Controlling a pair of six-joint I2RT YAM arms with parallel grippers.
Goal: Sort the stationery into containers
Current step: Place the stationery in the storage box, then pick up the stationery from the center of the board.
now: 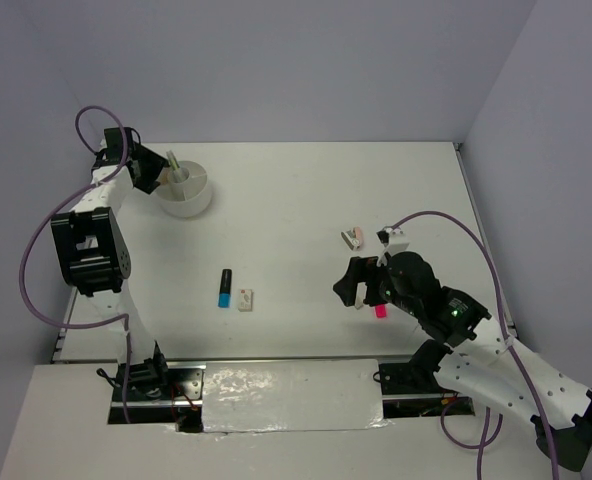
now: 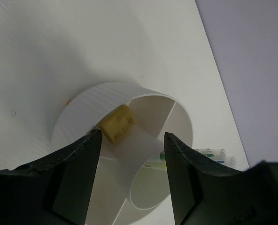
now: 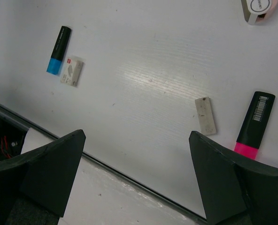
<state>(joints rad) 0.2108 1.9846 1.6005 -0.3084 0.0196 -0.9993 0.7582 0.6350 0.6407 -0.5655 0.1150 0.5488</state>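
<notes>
The white divided cup [image 1: 186, 195] stands at the back left. My left gripper [image 1: 154, 170] hovers at its left rim, open and empty. In the left wrist view its jaws [image 2: 132, 140] frame the cup [image 2: 82, 117]. A tan eraser [image 2: 118, 123] sits just inside the far rim, and a thin yellow-green stick [image 2: 200, 153] pokes out at the right. My right gripper [image 1: 358, 285] is open and empty above the table. Below it lie a pink highlighter [image 3: 254, 124], a grey eraser [image 3: 205, 116], a blue-and-black marker [image 3: 58, 49] and a white eraser [image 3: 71, 71].
A small pink-and-white item [image 1: 353, 238] lies behind the right gripper; it also shows in the right wrist view [image 3: 257, 9]. The marker [image 1: 224, 288] and white eraser [image 1: 246, 299] lie mid-table. The table's front edge [image 3: 129, 176] runs just under the right gripper.
</notes>
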